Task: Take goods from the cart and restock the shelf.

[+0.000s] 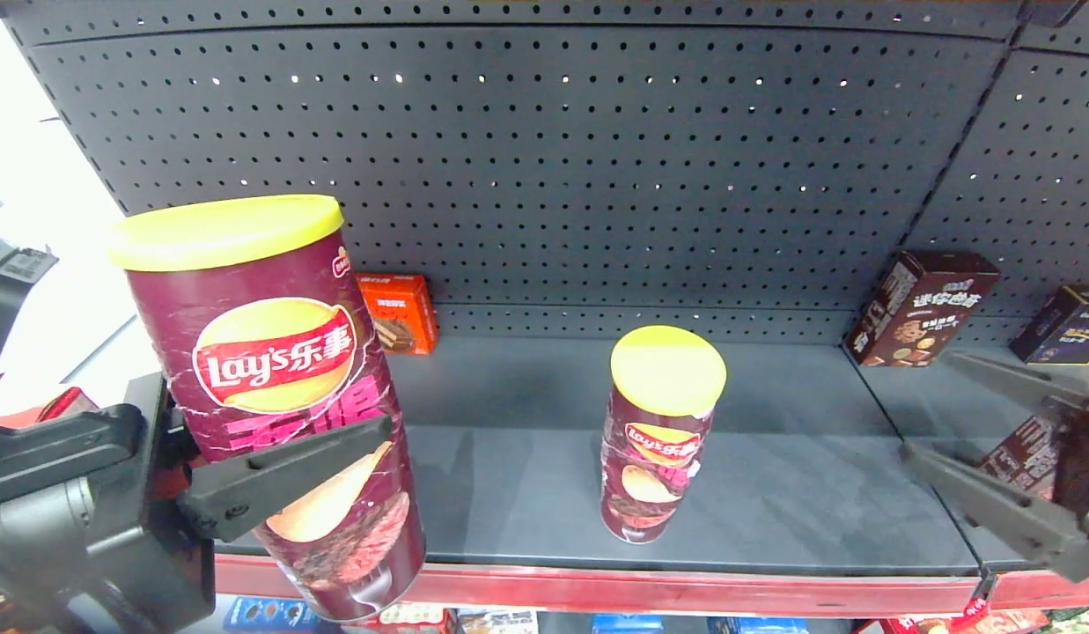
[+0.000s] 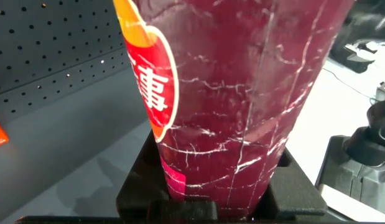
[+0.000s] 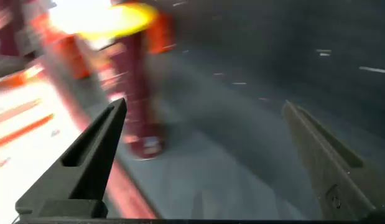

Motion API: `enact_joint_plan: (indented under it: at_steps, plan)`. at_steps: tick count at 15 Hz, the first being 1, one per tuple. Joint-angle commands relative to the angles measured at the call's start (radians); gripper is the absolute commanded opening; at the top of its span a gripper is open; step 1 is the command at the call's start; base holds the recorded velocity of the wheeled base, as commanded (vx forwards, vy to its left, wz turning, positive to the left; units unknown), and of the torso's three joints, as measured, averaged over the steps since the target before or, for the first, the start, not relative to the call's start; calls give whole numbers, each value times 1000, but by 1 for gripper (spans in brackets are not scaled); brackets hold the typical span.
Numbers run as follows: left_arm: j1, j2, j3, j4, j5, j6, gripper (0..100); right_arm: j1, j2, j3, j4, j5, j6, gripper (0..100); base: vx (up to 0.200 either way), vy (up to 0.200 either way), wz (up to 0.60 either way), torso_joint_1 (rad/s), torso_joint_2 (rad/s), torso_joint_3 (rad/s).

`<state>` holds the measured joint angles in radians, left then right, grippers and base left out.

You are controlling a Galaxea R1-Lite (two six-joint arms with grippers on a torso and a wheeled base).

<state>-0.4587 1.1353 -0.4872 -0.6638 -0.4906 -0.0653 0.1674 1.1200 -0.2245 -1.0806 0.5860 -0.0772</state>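
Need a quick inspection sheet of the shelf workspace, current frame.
Surface: dark grey shelf board with red front edge.
Job's things: maroon cylindrical chip can with yellow lid held tilted at the left; second matching can upright mid-shelf.
Clutter: orange box at the back; brown boxes at the right.
Grippers: left gripper, jaws shut on the held can; right gripper open, empty.
Cables: a thin dark one on the white floor.
Surroundings: black pegboard back panel; packets on the lower shelf.
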Motion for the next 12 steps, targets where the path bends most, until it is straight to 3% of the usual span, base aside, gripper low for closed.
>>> enact_joint_plan:
  at_steps: [1, 4, 7, 8, 12]
  plan:
    - [0, 1, 1, 0, 0, -1, 0, -148, -192, 10, 44, -5, 68, 100, 0, 0, 0, 0, 0, 0]
    - [2, 1, -1, 0, 1, 1, 0, -330, -480, 77, 251, -2, 194, 100, 0, 0, 0, 0, 0, 0]
    - [2, 0, -7, 0, 1, -1, 0, -376, -675, 97, 484, -12, 194, 100, 0, 0, 0, 0, 0, 0]
    - [2, 1, -8, 0, 3, -1, 0, -433, -795, 106, 640, -52, 192, 100, 0, 0, 0, 0, 0, 0]
    - [2, -23, -14, 3, 3, 5, 0, -635, -1120, 175, 1045, -72, 160, 100, 0, 0, 0, 0, 0, 0]
